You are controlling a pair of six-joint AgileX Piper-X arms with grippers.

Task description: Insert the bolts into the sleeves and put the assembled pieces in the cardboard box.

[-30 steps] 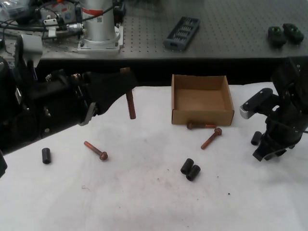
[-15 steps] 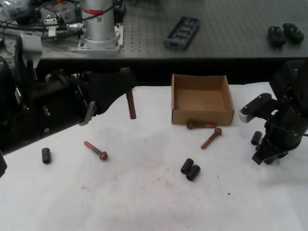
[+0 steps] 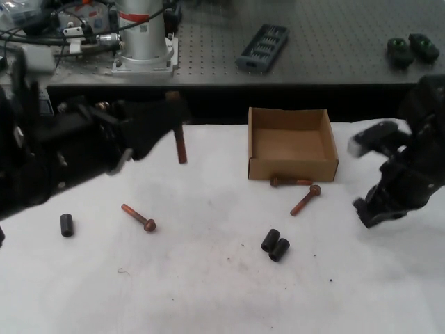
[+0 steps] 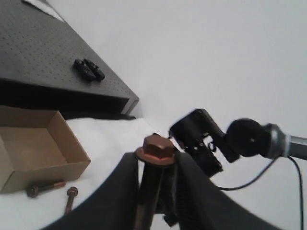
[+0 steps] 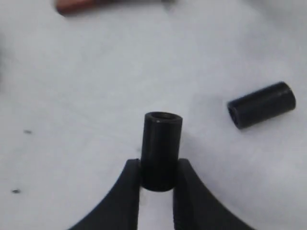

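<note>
On white cloth (image 3: pixel 208 292), grey perforated table (image 3: pixel 334 42) at 12 o'clock.
Left gripper (image 4: pixel 156 175) clamps copper bolt (image 4: pixel 154 149); right gripper (image 5: pixel 158 168) pinches black sleeve (image 5: pixel 162 139).

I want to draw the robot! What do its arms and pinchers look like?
Both arms are black. The left gripper and right gripper each have two curved black fingers. The right arm has a round joint, a grey tube section, a thin black cable and a pale patch.

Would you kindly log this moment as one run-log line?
left gripper shut on bolt, off bench | right gripper shut on sleeve | box holds nothing | bolt and sleeve not yet joined
</note>
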